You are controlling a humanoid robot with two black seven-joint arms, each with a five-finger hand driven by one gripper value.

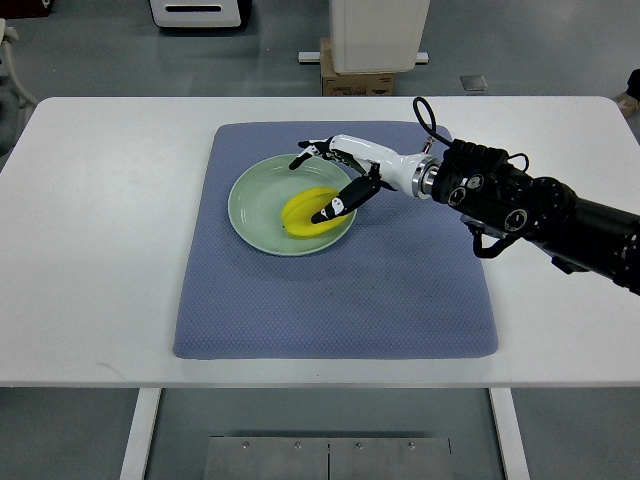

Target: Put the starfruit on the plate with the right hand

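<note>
A yellow starfruit [305,213] lies in the right part of a pale green plate [256,205], which sits on a blue-grey mat [330,290]. My right hand [332,178] reaches in from the right edge and hovers over the plate's right side. Its fingers [310,149] are spread above the fruit and its thumb [338,206] lies over the starfruit's right end. The hand holds nothing that I can see. The left arm does not show.
The mat lies on a white table [90,240]. A cardboard box [362,78] and a white bin [378,32] stand on the floor behind the table's far edge. The black forearm [540,210] crosses the mat's right corner.
</note>
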